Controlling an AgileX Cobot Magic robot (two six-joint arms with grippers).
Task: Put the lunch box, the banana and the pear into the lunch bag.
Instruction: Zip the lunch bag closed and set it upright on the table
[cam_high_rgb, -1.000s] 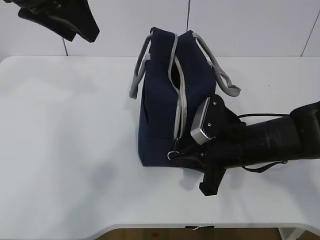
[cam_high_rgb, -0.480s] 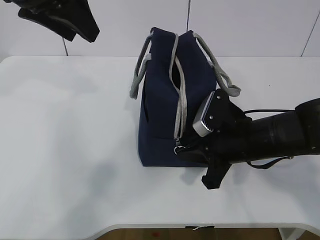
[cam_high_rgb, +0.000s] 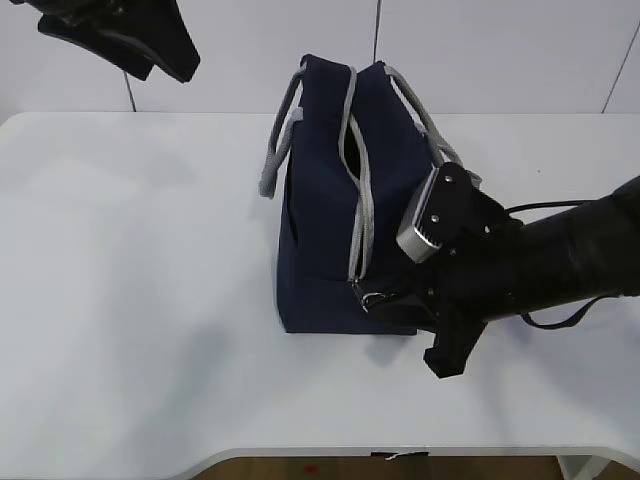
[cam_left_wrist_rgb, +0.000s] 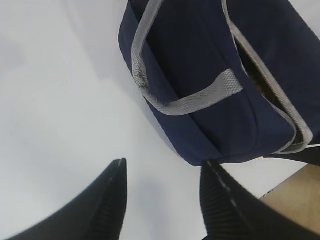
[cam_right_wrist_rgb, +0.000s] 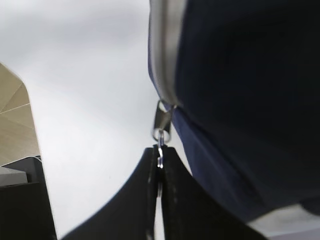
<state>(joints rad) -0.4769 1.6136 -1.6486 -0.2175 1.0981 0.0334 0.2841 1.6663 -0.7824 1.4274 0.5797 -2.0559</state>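
Note:
The navy lunch bag (cam_high_rgb: 325, 200) stands on the white table, its grey zipper (cam_high_rgb: 362, 215) running along the top with a narrow gap at the far end. At the bag's near lower corner, my right gripper (cam_high_rgb: 378, 298) is shut on the zipper's ring pull (cam_right_wrist_rgb: 160, 134); its fingers pinch the ring in the right wrist view. My left gripper (cam_left_wrist_rgb: 162, 167) hangs open and empty above the table, left of the bag (cam_left_wrist_rgb: 200, 75). The lunch box, the banana and the pear are out of view; only a dim brownish patch shows in the gap.
Grey strap handles (cam_high_rgb: 275, 150) flop over both sides of the bag. The left arm (cam_high_rgb: 120, 35) is raised at the back left. The table's front edge (cam_high_rgb: 300, 455) runs close below the right arm.
My right gripper has moved a little to the right and away from the front edge, taking the ring pull with it round the bag's near corner. The left arm has stayed put.

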